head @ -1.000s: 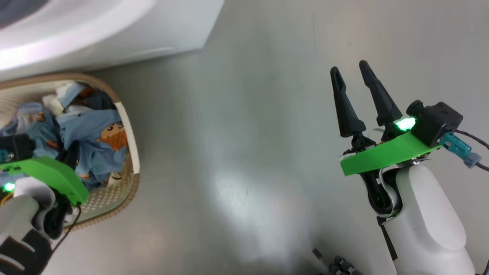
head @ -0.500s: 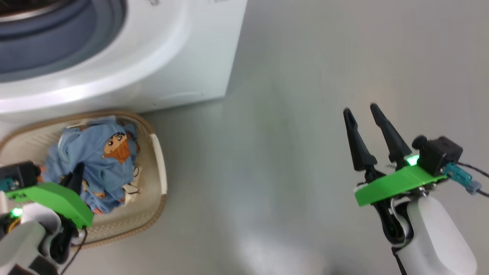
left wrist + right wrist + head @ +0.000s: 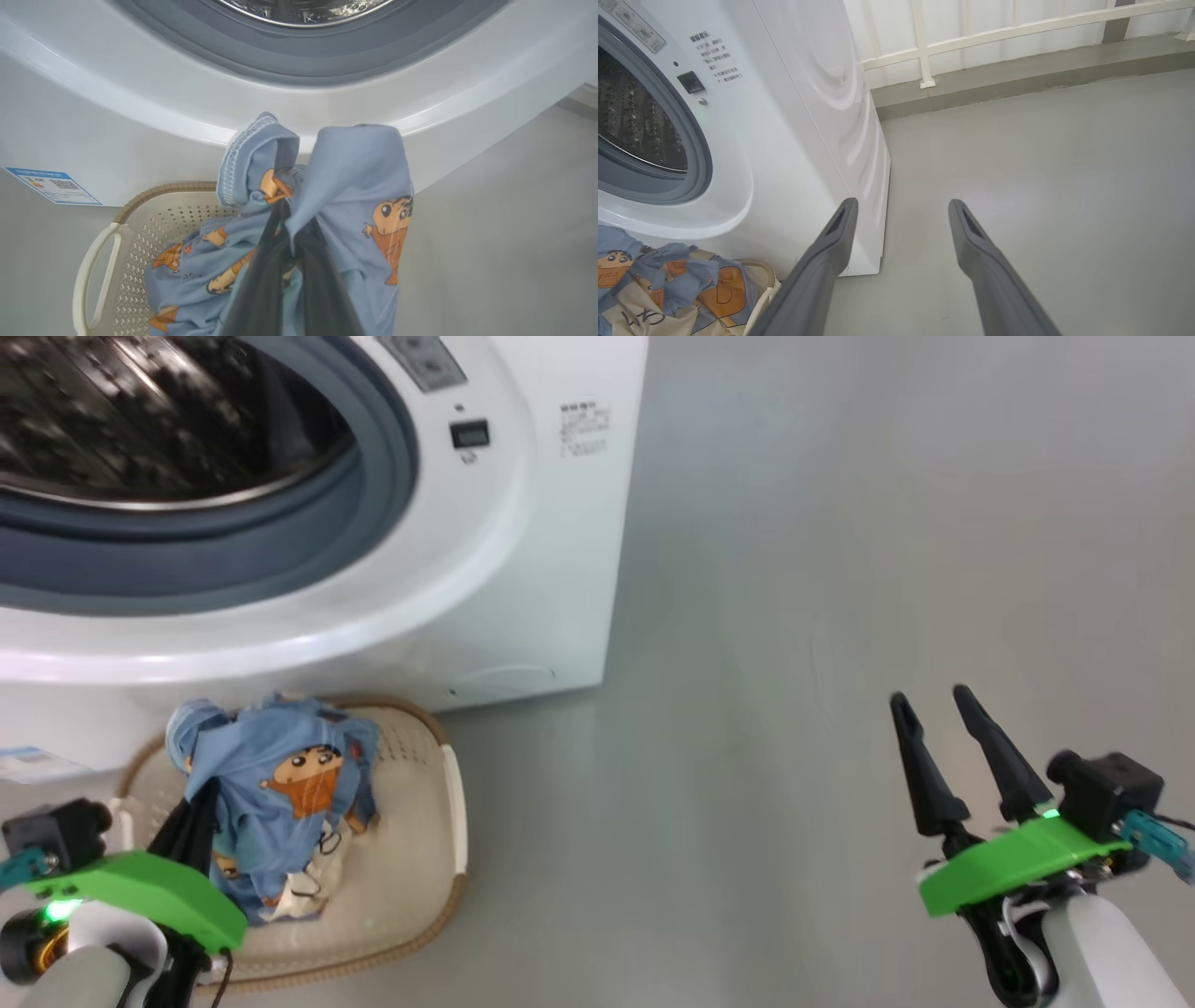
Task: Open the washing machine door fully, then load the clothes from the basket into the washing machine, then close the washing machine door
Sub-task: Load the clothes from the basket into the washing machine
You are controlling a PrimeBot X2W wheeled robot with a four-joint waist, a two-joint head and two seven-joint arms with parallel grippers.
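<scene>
Pinching the clothes [image 3: 280, 775] in L gripper [image 3: 285, 219], up over the basket [image 3: 411, 896], right in front of the washing machine [image 3: 523, 569].
L fingers [image 3: 261, 289] pressed together on a fold of blue cartoon-print fabric; the bunch hangs w/ its lower end down inside the cream basket. Basket sits on the floor [image 3: 794, 616] just beside the washer front, below the grey gasket [image 3: 280, 551] & steel drum [image 3: 140, 411]. Blue label [image 3: 51, 185] near basket handle. R gripper [image 3: 928, 696] well apart to the right, fingers spread over bare floor.
</scene>
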